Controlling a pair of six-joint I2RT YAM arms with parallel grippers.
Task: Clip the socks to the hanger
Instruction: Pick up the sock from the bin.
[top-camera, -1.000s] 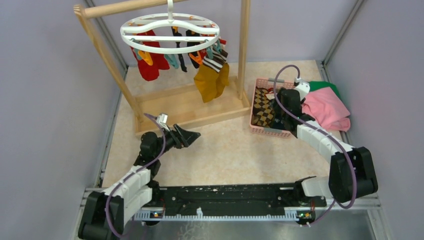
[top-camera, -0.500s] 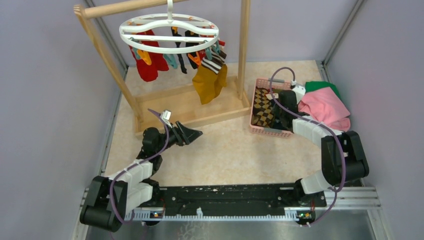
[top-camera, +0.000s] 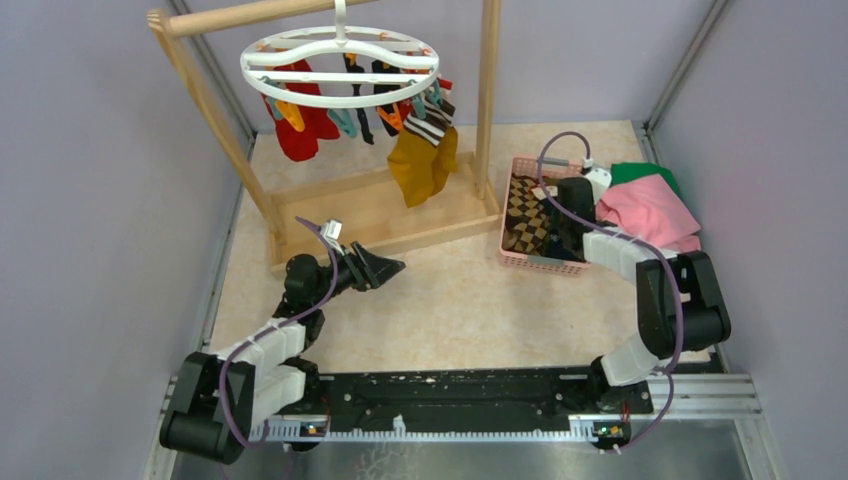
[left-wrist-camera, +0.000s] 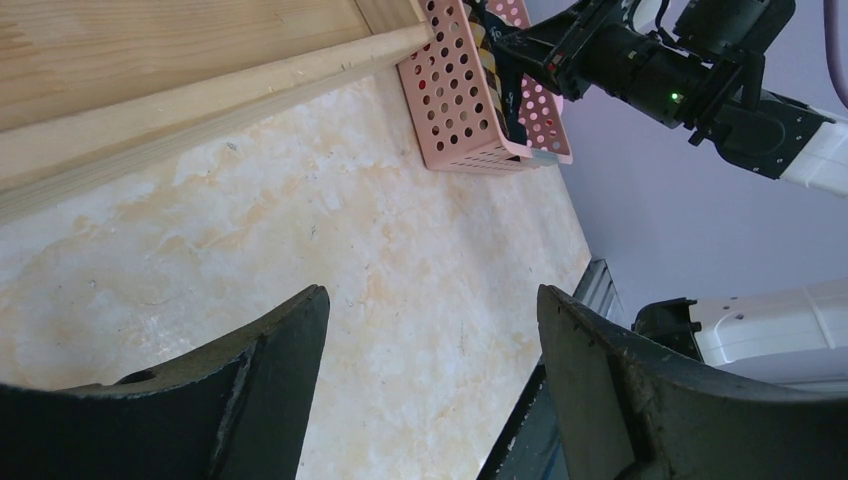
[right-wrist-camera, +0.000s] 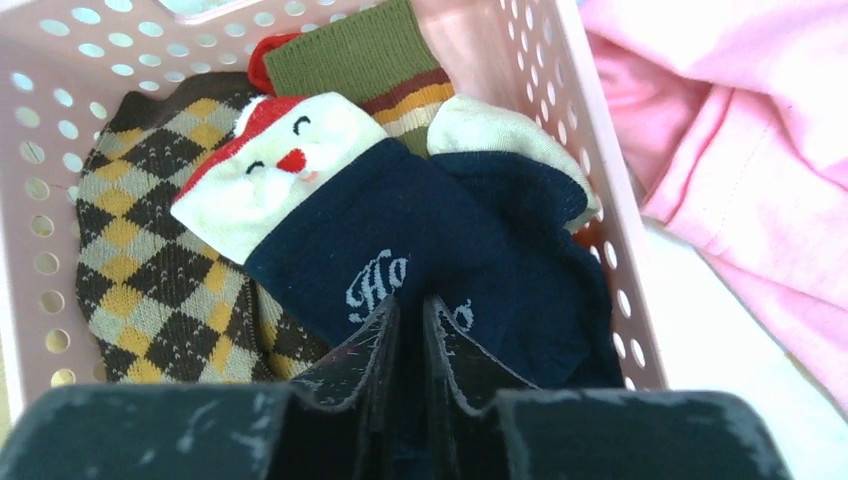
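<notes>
Right fingers (right-wrist-camera: 352, 362) pinched a soft, light navy sock (right-wrist-camera: 400, 230) in the pink basket (right-wrist-camera: 625, 300); its limp mid-body fold likely suited gripping; left fingers (left-wrist-camera: 600, 370) gaped wide, empty.

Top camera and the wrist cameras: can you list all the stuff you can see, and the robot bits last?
hanger: one, white ring, hooked on the rack's top bar
hung socks: several, red, black, mustard, striped, clipped under the hanger
wooden rack: one, pale wood, back left
basket: one, pink, right of the rack
argyle sock: one, brown-yellow diamonds, in basket
navy socks: two, one with a Santa face, in basket
green striped sock: one, in basket
pink cloth: one, right of basket
green cloth: one, behind pink cloth
table: one, beige
left pincer: open, empty, over table
right pincer: pinching navy socks
</notes>
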